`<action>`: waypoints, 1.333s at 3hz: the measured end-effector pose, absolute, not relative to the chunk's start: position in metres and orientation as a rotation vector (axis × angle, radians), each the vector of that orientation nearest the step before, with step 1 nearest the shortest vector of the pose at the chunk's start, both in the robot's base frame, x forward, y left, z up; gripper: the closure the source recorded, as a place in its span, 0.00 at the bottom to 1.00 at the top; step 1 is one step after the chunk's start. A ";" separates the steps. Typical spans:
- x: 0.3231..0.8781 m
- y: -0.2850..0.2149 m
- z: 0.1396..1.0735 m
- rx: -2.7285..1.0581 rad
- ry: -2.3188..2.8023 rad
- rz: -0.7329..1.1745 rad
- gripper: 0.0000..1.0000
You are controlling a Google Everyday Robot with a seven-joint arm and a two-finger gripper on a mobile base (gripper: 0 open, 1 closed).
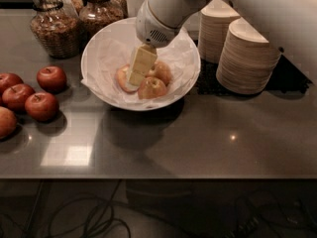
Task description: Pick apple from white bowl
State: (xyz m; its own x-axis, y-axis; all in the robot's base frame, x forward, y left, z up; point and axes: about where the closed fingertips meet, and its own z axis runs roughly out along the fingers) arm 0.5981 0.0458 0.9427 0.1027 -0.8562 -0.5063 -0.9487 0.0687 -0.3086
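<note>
Camera view: claw inside white bowl, apple not yet lifted
Claw tip meets the apple at 9 o'clock in the bowl's cluster of three; claw state cannot be told. Apple rests on the paper lining, so lifting is left to do. Red apples lie on the desk at 9 o'clock

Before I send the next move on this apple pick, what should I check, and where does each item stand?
1. Apples in the bowl: three pale ones, ok.
2. Claw placement: down inside the bowl, over the left apple, ok.
3. Grip on the left apple: cannot tell.
4. Room beside the claw: the front apple lies close on its right, cannot tell.
5. Red apples: out on the table, apart from the bowl, ok.
</note>
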 end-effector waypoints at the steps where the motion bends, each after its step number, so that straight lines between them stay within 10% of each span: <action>1: 0.608 0.050 0.930 -1.816 1.767 0.211 0.00; 4: 0.624 0.067 0.892 -1.833 1.789 0.270 0.00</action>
State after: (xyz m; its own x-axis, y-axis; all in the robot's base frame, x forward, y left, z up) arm 0.6239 0.0672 0.8919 0.0901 -0.8554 -0.5100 -0.9678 0.0456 -0.2475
